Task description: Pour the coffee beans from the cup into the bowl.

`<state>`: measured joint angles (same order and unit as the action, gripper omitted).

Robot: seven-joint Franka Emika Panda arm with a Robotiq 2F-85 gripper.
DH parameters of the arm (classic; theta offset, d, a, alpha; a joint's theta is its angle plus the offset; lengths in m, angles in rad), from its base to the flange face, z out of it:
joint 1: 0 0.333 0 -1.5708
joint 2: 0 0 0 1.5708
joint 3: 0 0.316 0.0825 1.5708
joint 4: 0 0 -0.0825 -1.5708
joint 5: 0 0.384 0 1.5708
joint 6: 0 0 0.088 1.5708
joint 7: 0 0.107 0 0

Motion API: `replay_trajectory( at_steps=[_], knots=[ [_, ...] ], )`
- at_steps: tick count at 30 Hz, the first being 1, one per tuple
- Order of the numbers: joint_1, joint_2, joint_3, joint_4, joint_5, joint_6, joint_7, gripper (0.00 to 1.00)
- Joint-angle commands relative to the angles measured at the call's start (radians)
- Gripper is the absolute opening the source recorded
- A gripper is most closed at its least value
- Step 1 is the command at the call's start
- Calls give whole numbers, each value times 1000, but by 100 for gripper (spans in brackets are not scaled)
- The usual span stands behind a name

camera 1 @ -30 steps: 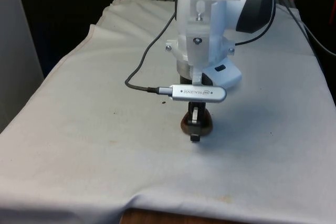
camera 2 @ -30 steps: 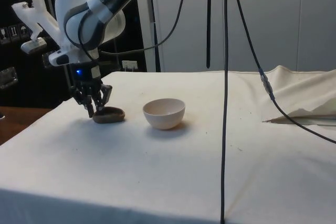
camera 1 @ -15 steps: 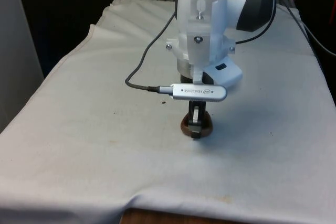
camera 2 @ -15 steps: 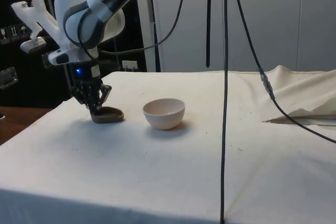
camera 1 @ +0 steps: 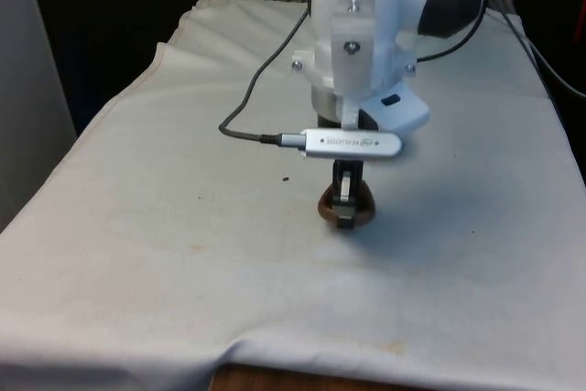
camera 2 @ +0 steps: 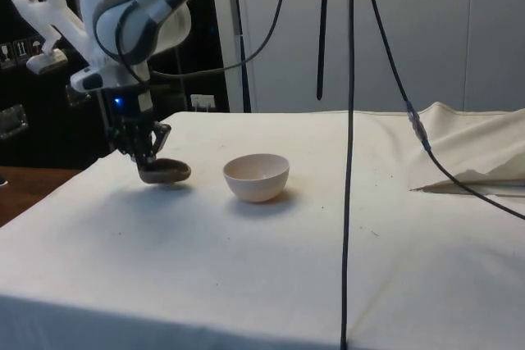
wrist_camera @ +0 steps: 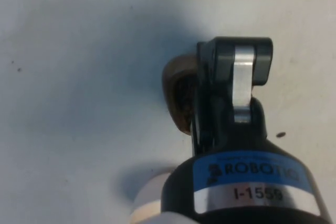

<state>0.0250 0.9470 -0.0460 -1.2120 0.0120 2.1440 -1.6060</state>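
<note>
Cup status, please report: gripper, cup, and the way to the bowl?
Gripper shut on cup rim. Cup lifted just off the cloth. Bowl upright beside it, nothing between them.

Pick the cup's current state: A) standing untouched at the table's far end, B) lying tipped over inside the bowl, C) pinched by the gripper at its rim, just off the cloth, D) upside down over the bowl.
C: in the side view the gripper is shut on the brown cup, which hangs just above the cloth, apart from the bowl.
</note>
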Motion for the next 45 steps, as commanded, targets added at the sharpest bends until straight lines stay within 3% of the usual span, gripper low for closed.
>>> replay_trajectory(
  at_steps=[1, 6, 12, 13, 15, 21, 22, 29, 30, 31, 38, 45],
  knots=[
    [3, -17, 0, -13, -1, 2, 2, 0],
    [4, -34, 0, -15, 0, -30, 0, 0],
    [11, -103, -1, -76, -1, -42, 2, 0],
    [9, -86, 0, -54, 0, -56, 0, 0],
    [12, -129, -1, -105, -1, -38, 3, 0],
    [18, -177, 0, -158, -1, -37, 18, 0],
    [14, -163, 2, -138, 0, -57, 11, 0],
    [23, -215, 3, -199, -2, -35, 51, 0],
    [18, -208, 6, -189, 0, -55, 44, 0],
    [23, -219, 3, -203, -2, -36, 56, 0],
    [20, -229, 10, -208, 0, -55, 83, 0],
    [25, -264, 9, -245, -1, -43, 125, 0]
  ],
)
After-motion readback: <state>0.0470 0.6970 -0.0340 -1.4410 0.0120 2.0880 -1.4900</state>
